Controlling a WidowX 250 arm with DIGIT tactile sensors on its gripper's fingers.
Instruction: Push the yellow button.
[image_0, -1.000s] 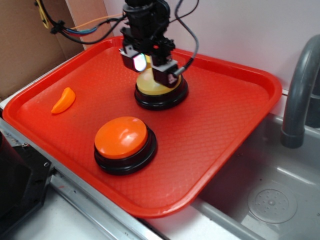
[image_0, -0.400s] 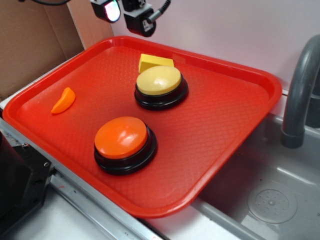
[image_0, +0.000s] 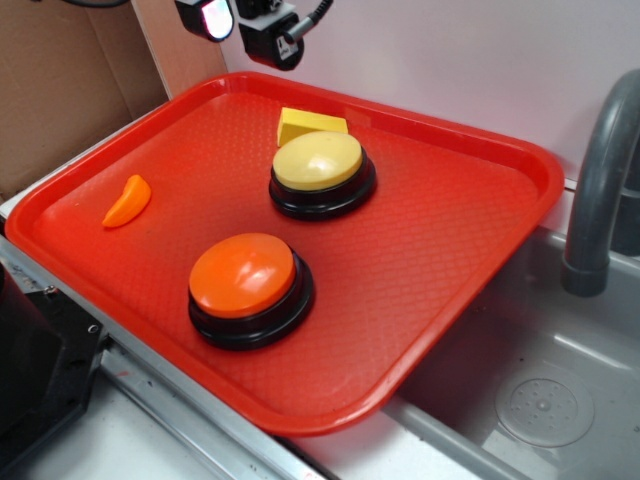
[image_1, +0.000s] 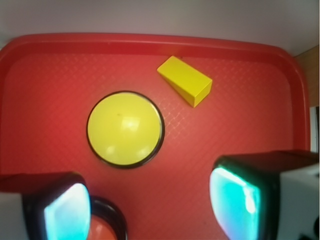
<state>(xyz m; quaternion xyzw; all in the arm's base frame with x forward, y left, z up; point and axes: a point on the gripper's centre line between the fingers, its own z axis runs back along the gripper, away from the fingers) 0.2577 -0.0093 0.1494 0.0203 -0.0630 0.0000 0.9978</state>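
yellow button (image_0: 318, 160) sits on the red tray (image_0: 480, 250), toward the back and roughly mid-width, pale glossy dome on a black round base, nothing touching it; wrist view has it (image_1: 125, 128) centred a bit left, seen from straight above, dome clean with a small highlight. Yellow wedge block (image_0: 311, 124) lies just behind the button in the exterior view, close to it, can't tell whether they touch from there; wrist view shows the block (image_1: 186, 80) clear of the button's base with tray surface between them. Orange button (image_0: 243, 276) is nearer the tray's front edge, same build, apart from the yellow one; in the wrist view only an arc of its black rim and a bit of orange (image_1: 102, 227) show at the bottom edge. Small orange curved piece (image_0: 127, 200) lies near the tray's left side, well apart from both buttons. Gripper (image_0: 240, 25) is up at the top of the exterior frame, above the tray's back-left rim, well clear of everything, holding nothing. Fingers spread apart: wrist view shows the two pads (image_1: 235, 202) at bottom left and bottom right with open tray between them. Grey faucet (image_0: 600, 190) stands to the right, over the sink basin (image_0: 540, 400) beside the tray
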